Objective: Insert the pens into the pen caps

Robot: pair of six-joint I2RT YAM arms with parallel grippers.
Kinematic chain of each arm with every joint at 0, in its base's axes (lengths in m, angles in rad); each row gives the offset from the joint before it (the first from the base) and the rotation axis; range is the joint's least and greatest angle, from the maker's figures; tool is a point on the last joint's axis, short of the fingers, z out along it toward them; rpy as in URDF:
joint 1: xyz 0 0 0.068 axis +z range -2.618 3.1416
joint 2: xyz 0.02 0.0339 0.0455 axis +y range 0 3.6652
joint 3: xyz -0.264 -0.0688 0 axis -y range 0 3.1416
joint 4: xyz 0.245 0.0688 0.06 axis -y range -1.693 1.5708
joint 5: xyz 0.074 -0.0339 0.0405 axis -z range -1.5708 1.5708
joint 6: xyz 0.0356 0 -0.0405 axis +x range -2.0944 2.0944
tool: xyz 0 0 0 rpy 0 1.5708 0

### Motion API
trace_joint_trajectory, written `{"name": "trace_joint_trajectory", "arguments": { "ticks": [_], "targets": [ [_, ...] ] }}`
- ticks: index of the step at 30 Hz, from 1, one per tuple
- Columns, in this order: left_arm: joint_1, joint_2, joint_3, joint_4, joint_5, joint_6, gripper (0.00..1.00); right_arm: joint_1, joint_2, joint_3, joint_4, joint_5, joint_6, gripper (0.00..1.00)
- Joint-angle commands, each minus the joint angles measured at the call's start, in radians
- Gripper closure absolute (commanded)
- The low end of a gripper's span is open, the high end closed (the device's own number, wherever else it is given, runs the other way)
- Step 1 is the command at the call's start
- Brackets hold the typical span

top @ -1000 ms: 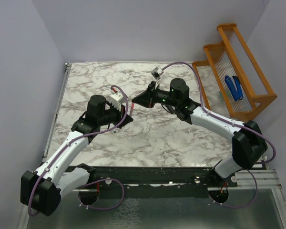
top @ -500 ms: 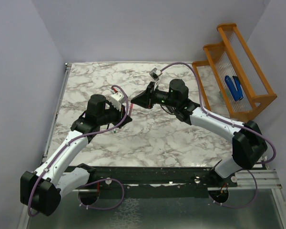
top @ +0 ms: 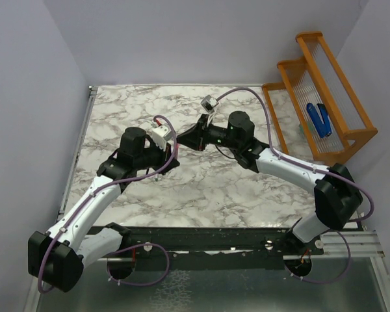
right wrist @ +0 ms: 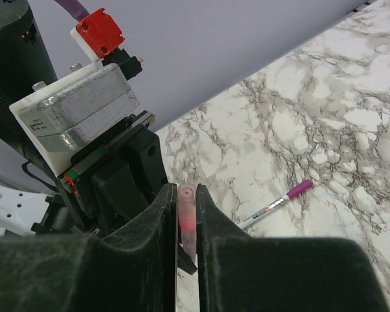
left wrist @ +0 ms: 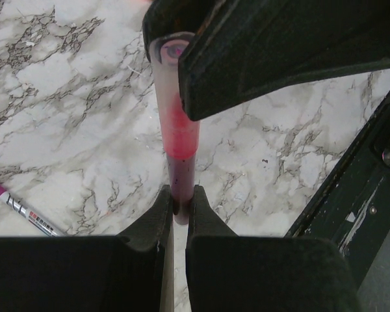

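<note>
Right in the middle of the top view, a slim pen [left wrist: 175, 117] is being held up off the marble worktop [top: 214, 188] by both hands at once. Its dark lower end is being pinched by the left hand [left wrist: 177, 201], whose fingers are being pressed tight against it at the bottom middle of the left wrist view. Its pale, see-through top end is being pinched by the right hand [right wrist: 186, 208], which is being seen as a big black shape at the top of that same view. The middle of the pen is showing pink. Whether a cap is being worn by this pen cannot be told. A second pen [right wrist: 276, 203], white with a purple-pink end, is lying flat on the worktop at the right of the right wrist view, well apart from the hands. At the upper right of the top view, two blue things [top: 318, 119] are being kept in an orange rack [top: 310, 37].
</note>
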Motion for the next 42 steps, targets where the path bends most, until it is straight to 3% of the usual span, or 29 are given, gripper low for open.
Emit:
{"name": "trace_joint_trajectory", "arguments": {
  "ticks": [1,30,42],
  "targets": [
    [0.004,-0.010,0.116,0.256,-0.038,0.014,1.00,0.079,0.062,-0.073,-0.177,-0.140,0.018,1.00],
    [0.004,-0.058,0.179,0.211,-0.119,0.081,1.00,0.092,0.076,-0.132,-0.192,-0.129,-0.009,1.00],
    [0.004,-0.120,0.140,0.328,-0.174,0.061,1.00,0.094,0.126,-0.133,-0.186,-0.166,-0.005,1.00]
  ]
}}
